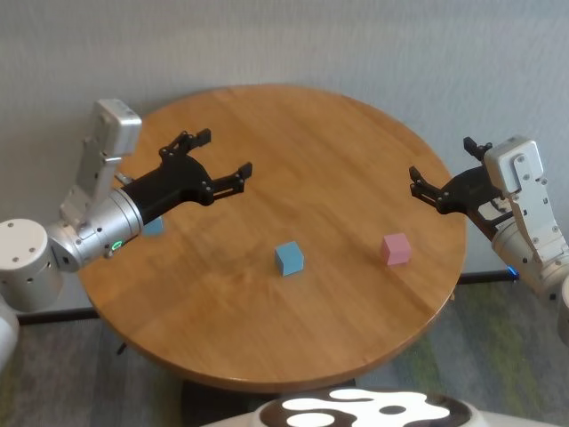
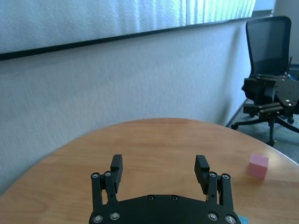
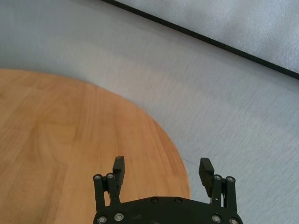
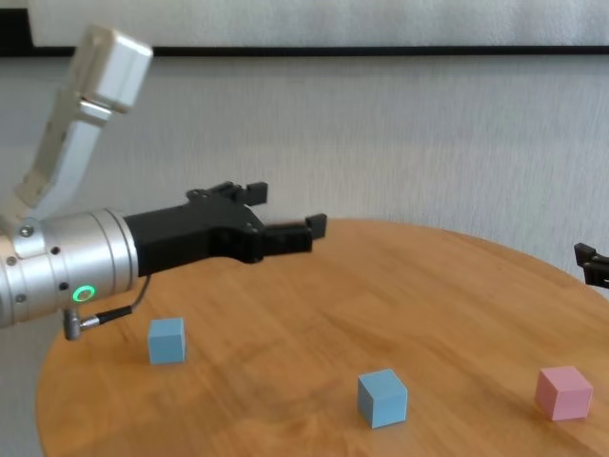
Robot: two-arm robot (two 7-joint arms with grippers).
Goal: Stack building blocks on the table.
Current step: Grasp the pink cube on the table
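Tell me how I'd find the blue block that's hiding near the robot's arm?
Start at the round wooden table and go to the robot's left side, where the left end effector hangs open above the wood. Below that arm sits a light blue block. The other blue block sits out in the middle, and the third block is pink.

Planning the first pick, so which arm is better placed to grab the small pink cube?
Right, probably. The right gripper hovers open at the table's right edge, close to the small matte pink cube. The left gripper, also open, hangs over the far left side.
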